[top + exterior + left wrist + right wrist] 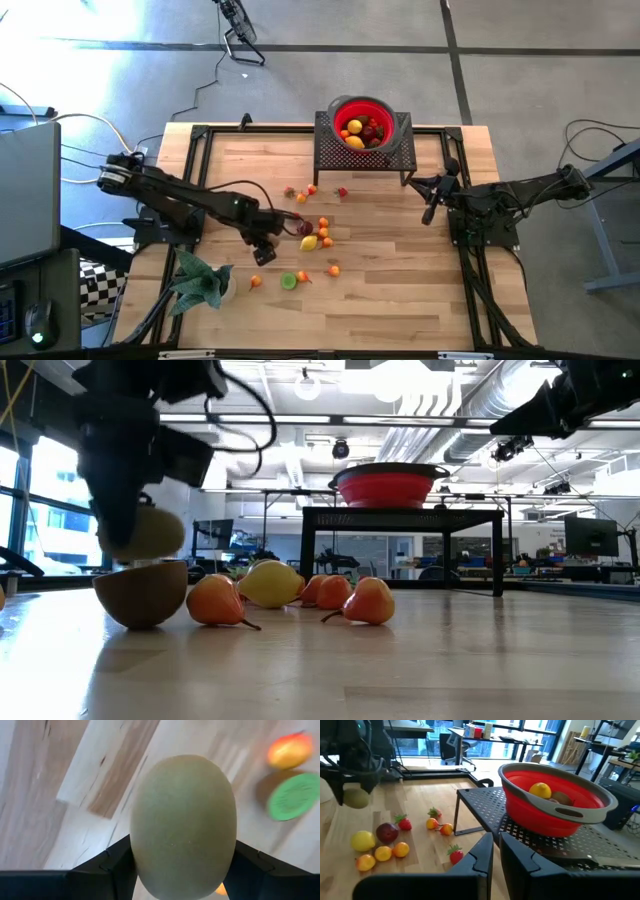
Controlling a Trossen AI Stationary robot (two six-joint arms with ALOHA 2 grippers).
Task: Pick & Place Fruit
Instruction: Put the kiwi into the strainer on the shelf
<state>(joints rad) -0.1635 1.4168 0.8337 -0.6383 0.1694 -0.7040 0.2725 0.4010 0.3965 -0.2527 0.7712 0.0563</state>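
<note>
1. Kiwi (183,827) clamped between the two fingers (107,870) of the left gripper (263,252), raised clear of the wooden table (400,290); seen in the low view hanging just above a cut kiwi half (141,592).
2. Left arm stretched from the table's 9 o'clock edge toward the centre, wrist bent downward, gripper ending just at 9 o'clock of the loose fruit.
3. Fingers spread wide around the kiwi, pressing on both flanks, with the fruit's rounded end bulging past them.
4. Remaining fruit strewn mid-table: a lemon (309,242) beside a dark-red plum (304,228), small oranges (325,234) at 3 o'clock of these, strawberries (341,192) toward 12 o'clock, a green-faced half (288,281) toward 6 o'clock.
5. More fruit lay in the red bowl (341,108) atop the black mesh stand (330,153) at the table's 12 o'clock edge.
6. Right arm reached in from the 3 o'clock side; right gripper (431,210) held in the air just at 3 o'clock of the stand, fingers (480,862) drawn nearly together, gripping nothing.
7. Green leafy plant (200,280) lay near the 7 o'clock corner.
</note>
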